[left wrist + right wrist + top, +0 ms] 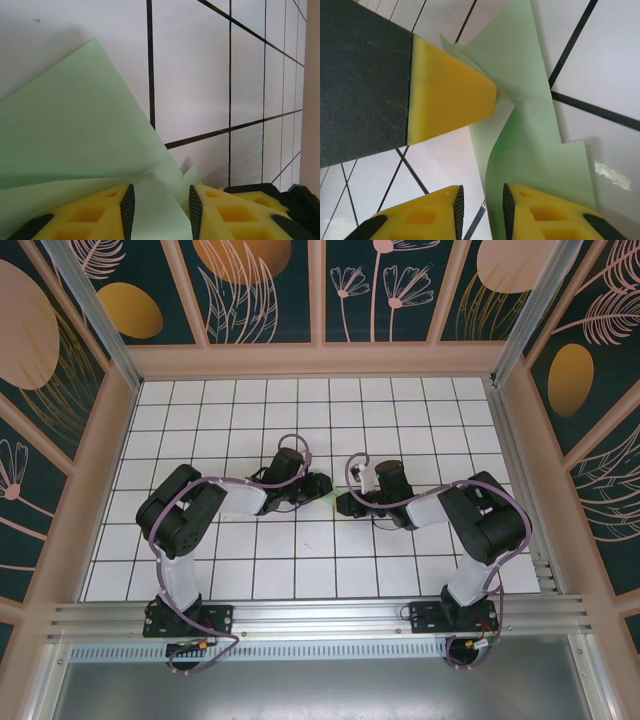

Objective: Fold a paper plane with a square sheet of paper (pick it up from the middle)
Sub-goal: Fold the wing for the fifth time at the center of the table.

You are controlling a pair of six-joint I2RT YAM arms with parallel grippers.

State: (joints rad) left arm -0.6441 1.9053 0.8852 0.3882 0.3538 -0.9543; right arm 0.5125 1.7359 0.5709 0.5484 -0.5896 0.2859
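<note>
The square sheet of paper (75,125) is pale mint-green, partly folded and lifted off the white grid table. In the top view just a sliver of it (333,502) shows between the two arms at the table's centre. My left gripper (161,200) has its jaws apart with a curved fold of the paper lying between them. My right gripper (482,200) is open, and a paper edge (530,165) runs along its right pad. One yellow finger (452,95) of the left gripper touches the paper's crease. Seen from above, the left gripper (326,487) and right gripper (343,505) nearly meet.
The white grid table (300,410) is ringed by a wooden wall (320,360) at the back and both sides. A metal rail (320,615) with the arm bases runs along the near edge.
</note>
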